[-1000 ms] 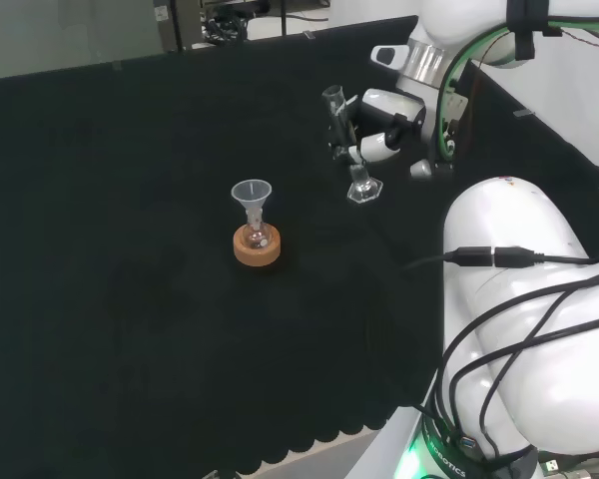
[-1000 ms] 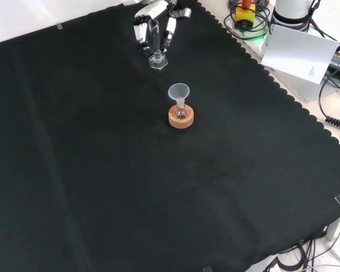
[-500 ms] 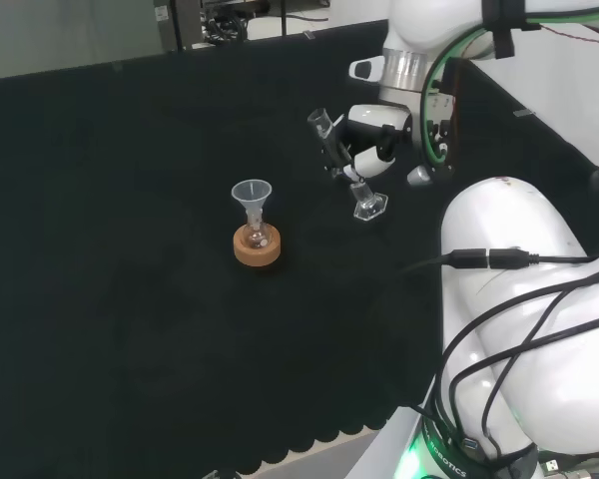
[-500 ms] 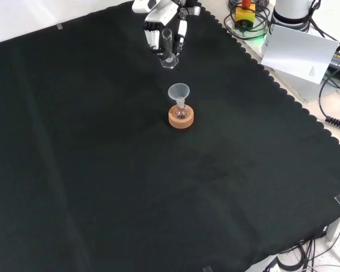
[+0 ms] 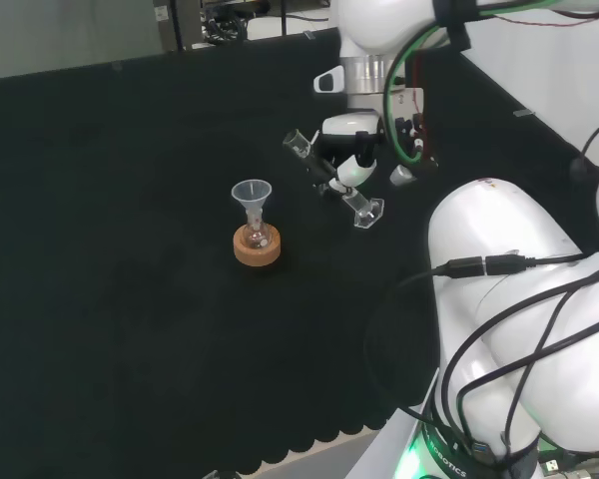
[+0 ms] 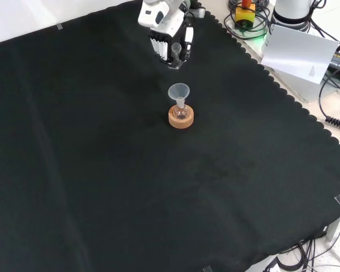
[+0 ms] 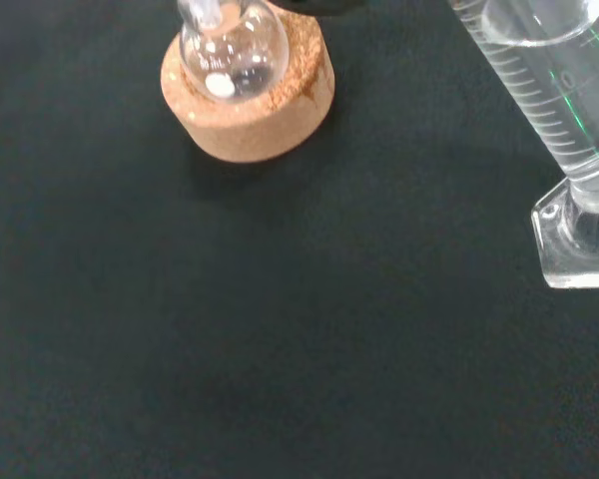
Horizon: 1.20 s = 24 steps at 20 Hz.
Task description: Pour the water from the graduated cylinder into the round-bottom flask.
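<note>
A small round-bottom flask (image 5: 257, 236) sits on a cork ring (image 5: 257, 249) with a clear funnel (image 5: 251, 195) in its neck. In the front view the flask (image 6: 181, 111), cork ring (image 6: 181, 119) and funnel (image 6: 179, 92) stand mid-cloth. The hand (image 5: 351, 140) is shut on a clear graduated cylinder (image 5: 329, 178), lifted off the cloth and tilted with its mouth toward the funnel. In the front view the hand (image 6: 169, 22) holds the cylinder (image 6: 175, 54) just beyond the funnel. The wrist view shows water in the cylinder (image 7: 554, 110) and the flask (image 7: 234, 52) on its cork ring (image 7: 250, 110).
The arm's white links (image 5: 509, 269) stand at the head view's right. The black cloth's scalloped edge (image 6: 283, 90) runs along the front view's right, with white paper (image 6: 300, 54) and cables (image 6: 334, 107) beyond it.
The hand has carried the cylinder toward the funnel and flask and tilted it further. The flask and funnel have stayed put.
</note>
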Each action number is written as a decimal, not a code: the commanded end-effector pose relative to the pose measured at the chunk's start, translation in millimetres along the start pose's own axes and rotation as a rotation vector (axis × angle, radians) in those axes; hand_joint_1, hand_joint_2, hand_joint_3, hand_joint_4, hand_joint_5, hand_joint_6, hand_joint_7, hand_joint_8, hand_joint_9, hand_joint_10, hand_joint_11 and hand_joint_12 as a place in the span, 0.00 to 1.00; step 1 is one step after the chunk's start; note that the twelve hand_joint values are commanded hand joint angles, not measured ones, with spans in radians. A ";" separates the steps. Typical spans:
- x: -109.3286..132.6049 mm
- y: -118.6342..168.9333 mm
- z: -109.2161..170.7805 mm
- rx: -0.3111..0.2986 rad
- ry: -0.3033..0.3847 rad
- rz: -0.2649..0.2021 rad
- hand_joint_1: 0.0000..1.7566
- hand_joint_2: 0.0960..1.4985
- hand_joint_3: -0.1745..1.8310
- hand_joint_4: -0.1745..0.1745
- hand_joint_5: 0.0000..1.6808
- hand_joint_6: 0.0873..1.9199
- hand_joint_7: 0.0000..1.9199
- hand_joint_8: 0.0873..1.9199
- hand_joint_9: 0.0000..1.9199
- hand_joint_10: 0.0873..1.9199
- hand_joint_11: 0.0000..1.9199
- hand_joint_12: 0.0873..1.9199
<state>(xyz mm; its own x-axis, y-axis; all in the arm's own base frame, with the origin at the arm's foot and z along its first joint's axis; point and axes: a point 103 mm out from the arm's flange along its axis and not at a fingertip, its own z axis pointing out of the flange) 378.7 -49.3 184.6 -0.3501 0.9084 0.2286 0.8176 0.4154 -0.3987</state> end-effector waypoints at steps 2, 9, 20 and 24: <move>-1.4 6.2 -6.5 0.162 -0.110 0.088 0.72 0.71 0.09 0.00 0.60 0.47 0.54 0.47 0.72 0.00 0.63 0.37; 1.4 12.4 -9.4 0.257 -0.201 0.145 0.71 0.70 0.08 0.37 0.65 0.45 0.56 0.40 0.73 0.00 0.64 0.37; 13.1 24.1 -21.4 0.380 -0.328 0.223 0.71 0.70 0.08 0.48 0.66 0.45 0.57 0.37 0.74 0.00 0.65 0.36; 13.7 26.1 -25.7 0.424 -0.341 0.248 0.71 0.70 0.08 0.48 0.66 0.45 0.57 0.37 0.74 0.00 0.65 0.36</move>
<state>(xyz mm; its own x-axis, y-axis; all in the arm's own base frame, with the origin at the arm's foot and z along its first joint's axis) 402.0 -21.2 194.6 -0.3794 0.9181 -0.1146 0.6887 0.1976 -0.6976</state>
